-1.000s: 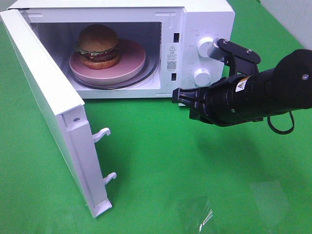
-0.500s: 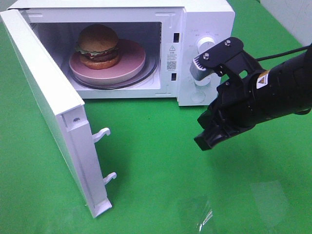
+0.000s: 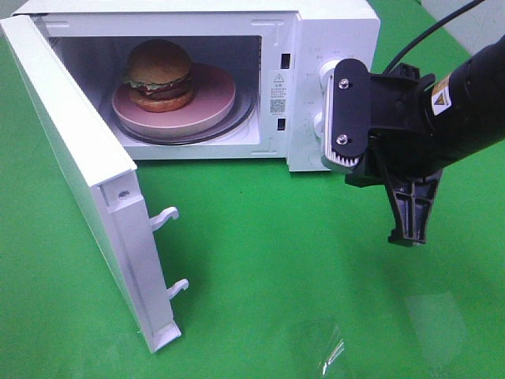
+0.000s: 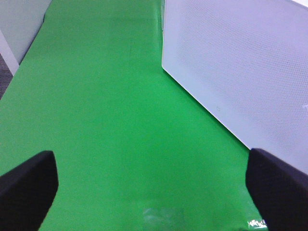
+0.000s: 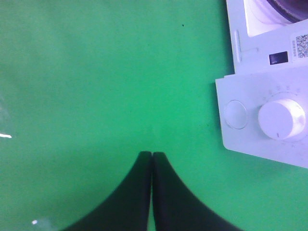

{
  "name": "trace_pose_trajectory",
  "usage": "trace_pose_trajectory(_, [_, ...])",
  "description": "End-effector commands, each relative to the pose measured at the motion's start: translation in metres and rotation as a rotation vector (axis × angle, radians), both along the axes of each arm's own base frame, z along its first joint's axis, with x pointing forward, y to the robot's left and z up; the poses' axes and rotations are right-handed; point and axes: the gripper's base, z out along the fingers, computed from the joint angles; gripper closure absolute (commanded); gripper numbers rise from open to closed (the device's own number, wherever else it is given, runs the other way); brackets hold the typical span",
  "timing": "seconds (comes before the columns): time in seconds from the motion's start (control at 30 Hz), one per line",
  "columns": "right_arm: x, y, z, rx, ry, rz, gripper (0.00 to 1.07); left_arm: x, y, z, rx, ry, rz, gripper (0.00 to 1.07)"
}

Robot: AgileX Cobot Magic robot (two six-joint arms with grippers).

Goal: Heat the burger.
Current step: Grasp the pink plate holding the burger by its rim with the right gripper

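Jaws pressed together and empty, the right gripper [image 3: 410, 233] hangs pointing down over the green cloth [image 3: 260, 253], in front of the microwave [image 3: 331, 24] and its control panel [image 5: 255, 142], touching nothing. A second ago it was reaching level toward the lower corner of the oven mouth. Since then the arm has swung back and tipped the gripper downward, clear of the cavity. The burger [image 3: 159, 75] sits on its pink plate [image 3: 217, 95] on the glass turntable [image 3: 245, 120] inside the oven, so loading looks done. The door [image 3: 71, 150] stands wide open, unmoved over that second, and closing it appears to be the next step before the timer knob [image 5: 281, 118] can be turned. The left gripper [image 4: 150, 166], seen only from its own wrist camera, has its jaws spread as wide as they go. It holds nothing and faces the outer side of that open door from nearby.
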Motion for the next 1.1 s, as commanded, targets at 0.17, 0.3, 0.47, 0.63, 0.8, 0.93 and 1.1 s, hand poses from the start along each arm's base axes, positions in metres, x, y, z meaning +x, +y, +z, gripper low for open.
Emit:
trace_pose_trajectory(0.17, [0.005,-0.002,0.016,-0.09,-0.055,0.07,0.92,0.001,0.0,0.0,0.0,-0.014,0.0,0.08])
trace_pose_trajectory(0.3, [0.005,-0.001,0.017,-0.078,-0.069,0.07,0.63,0.001,0.0,0.0,0.0,-0.014,0.0,0.08])
trace_pose_trajectory(0.47, [0.006,0.0,0.018,-0.067,-0.084,0.071,0.14,0.001,0.0,0.0,0.0,-0.014,0.0,0.08])
trace_pose_trajectory(0.63, [0.01,0.002,0.009,-0.08,-0.061,0.074,0.07,0.001,0.0,0.0,0.0,-0.014,0.0,0.08])
trace_pose_trajectory(0.8, [0.015,0.024,0.002,-0.131,-0.078,0.128,0.09,0.001,0.0,0.0,0.0,-0.014,0.0,0.08])
trace_pose_trajectory(0.93, [0.026,0.039,0.006,-0.145,-0.115,0.146,0.09,0.001,0.0,0.0,0.0,-0.014,0.0,0.08])
trace_pose_trajectory(1.1, [0.052,0.067,0.008,-0.151,-0.185,0.186,0.11,0.001,0.0,0.0,0.0,-0.014,0.0,0.08])
